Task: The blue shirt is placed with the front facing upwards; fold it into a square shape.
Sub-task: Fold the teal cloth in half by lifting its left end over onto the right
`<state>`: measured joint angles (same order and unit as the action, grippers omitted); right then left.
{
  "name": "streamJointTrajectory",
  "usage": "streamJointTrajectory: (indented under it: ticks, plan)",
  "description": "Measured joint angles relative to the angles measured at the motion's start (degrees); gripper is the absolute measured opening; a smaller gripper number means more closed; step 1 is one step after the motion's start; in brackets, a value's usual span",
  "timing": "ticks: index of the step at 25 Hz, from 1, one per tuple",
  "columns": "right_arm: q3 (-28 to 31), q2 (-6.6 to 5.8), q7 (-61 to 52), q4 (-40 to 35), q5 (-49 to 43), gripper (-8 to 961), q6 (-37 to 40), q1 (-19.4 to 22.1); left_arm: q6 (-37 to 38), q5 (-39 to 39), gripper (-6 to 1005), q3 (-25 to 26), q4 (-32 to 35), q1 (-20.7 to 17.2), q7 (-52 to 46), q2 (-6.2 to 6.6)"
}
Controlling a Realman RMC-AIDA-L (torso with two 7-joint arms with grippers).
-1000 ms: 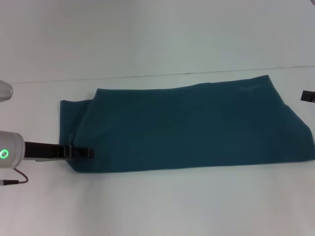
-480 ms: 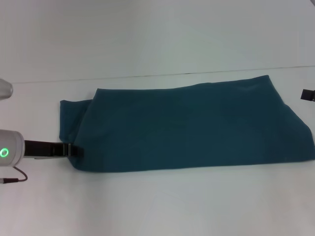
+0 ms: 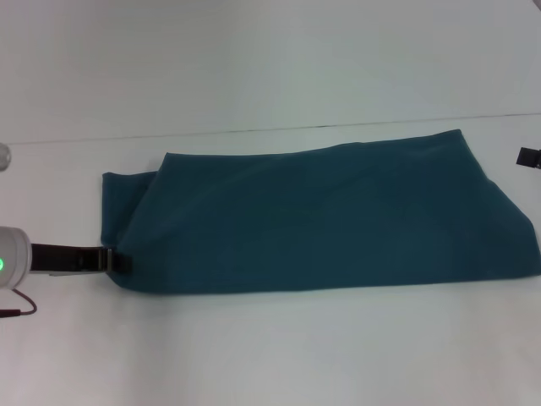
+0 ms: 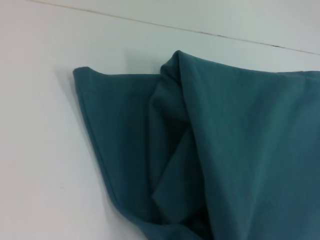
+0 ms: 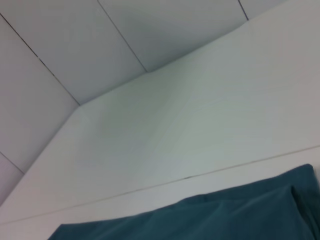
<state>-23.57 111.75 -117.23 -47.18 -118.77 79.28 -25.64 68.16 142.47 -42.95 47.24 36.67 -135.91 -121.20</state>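
1. The left gripper (image 3: 118,260) sits at the near left corner of the blue shirt (image 3: 330,220), its dark fingertips meeting the cloth's edge, closed and pinching the fabric.
2. The shirt lies on the white table (image 3: 270,355) as a long, flat band folded lengthwise, a soft matte teal cotton with no print showing. Its near edge runs fairly straight, and its right end narrows towards the picture's border.
3. At the shirt's left end a lower layer sticks out past the top layer as a narrow flap with a squared corner. The left wrist view shows this end (image 4: 165,150) close up: a stitched hem along the flap and several soft overlapping folds bunched where the layers meet.
4. Beyond the shirt's far right corner, only a small dark piece of the right gripper (image 3: 529,156) shows at the border, apart from the cloth; its jaws cannot be made out.
5. The right wrist view shows the shirt's far edge (image 5: 210,215) against the table's back seam and a pale panelled wall (image 5: 100,50).
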Motion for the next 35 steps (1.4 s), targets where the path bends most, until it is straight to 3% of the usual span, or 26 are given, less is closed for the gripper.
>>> streamJointTrajectory:
  ticks: [6, 16, 24, 31, 35]
  plan:
    - [0.1, 0.87, 0.5, 0.2, 1.4, 916, -0.4, 0.1, 1.3, 0.0, 34, 0.8, 2.2, -1.8, 0.3, 0.60]
    - [0.1, 2.46, 0.4, 0.4, 3.6, 916, -1.3, -0.9, 6.6, 3.3, 35, 15.7, 3.7, -3.1, 5.3, 3.34]
    - [-0.3, 2.58, 0.5, 1.3, 4.1, 915, -2.7, -1.5, 7.3, 6.8, 35, 21.4, 5.9, -3.7, 5.4, 4.80]
    - [-0.4, 2.05, 0.5, 2.7, 4.1, 915, -2.9, -2.1, 7.7, 7.3, 35, 22.2, 5.9, -3.5, 5.5, 5.12]
    - [-0.4, 2.00, 0.8, 2.7, 4.1, 916, -2.7, -2.3, 11.3, 2.1, 35, 19.4, 5.4, -2.2, 6.5, 4.11]
